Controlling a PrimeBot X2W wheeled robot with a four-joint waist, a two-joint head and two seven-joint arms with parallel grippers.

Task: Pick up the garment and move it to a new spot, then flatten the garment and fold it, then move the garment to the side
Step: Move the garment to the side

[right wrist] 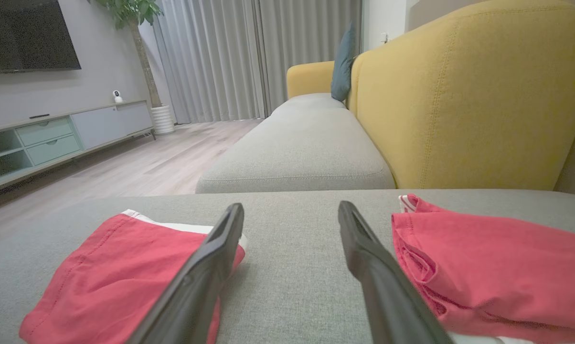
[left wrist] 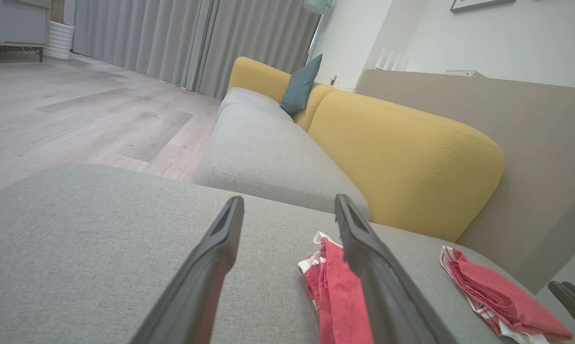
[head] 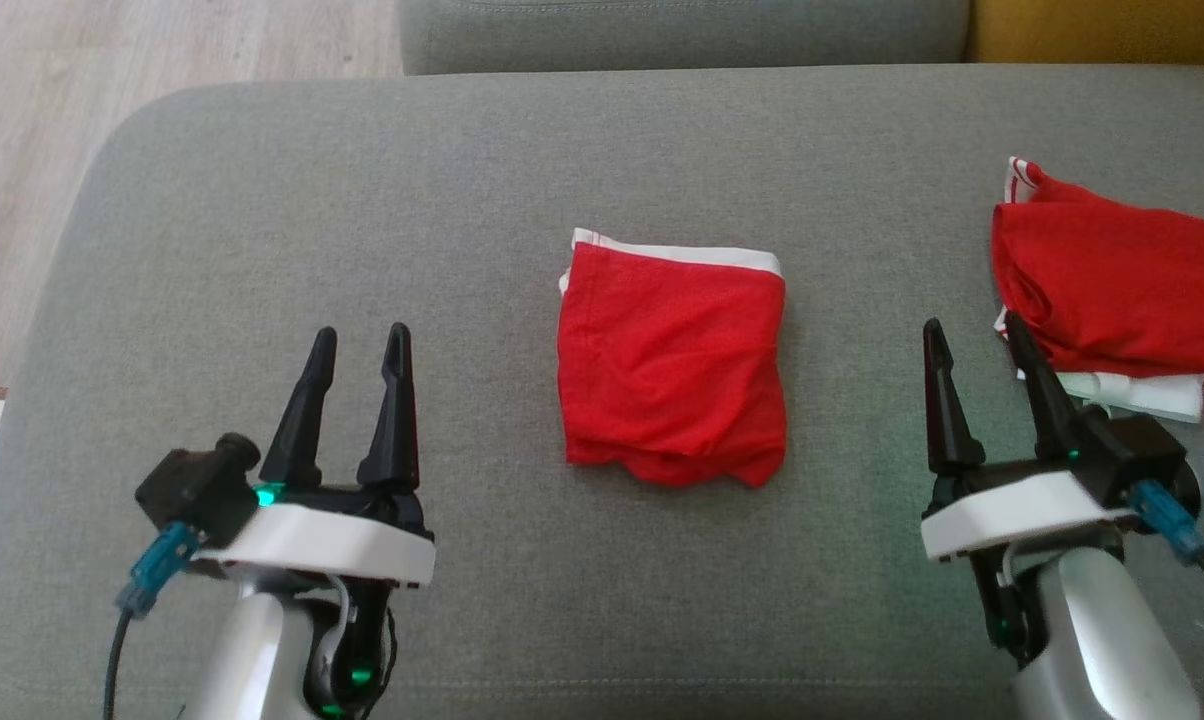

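Robot arms flank the garment (head: 672,365), a red piece with a white band along its far edge. It is folded into a rough square and lies flat at the middle of a grey seat cushion (head: 262,200). The left tool (head: 361,333) is poised well above the cushion to the garment's left, well apart from it, its two dark fingers spread wide with nothing between them. The right tool (head: 972,323) stands to the garment's right, likewise spread wide and empty. Its outer finger is just beside a pile of red and white clothing (head: 1122,290) at the cushion's right edge; whether the two touch cannot be told.

In the left wrist view, the garment shows edge-on and is partly hidden behind one finger, with the pile farther off along the cushion. In the right wrist view, bare grey fabric fills the gap between the fingers. The garment lies at the lower left there and the pile at the lower right, neither of them gripped.

Beyond the cushion runs a second grey seat (right wrist: 297,148) with a yellow backrest (right wrist: 469,95) and a blue-grey pillow (right wrist: 342,62) leaning on it. Pale wood floor (right wrist: 139,167), grey curtains (right wrist: 220,57), a low cabinet (right wrist: 63,134) and a potted plant (right wrist: 139,57) fill the room behind.
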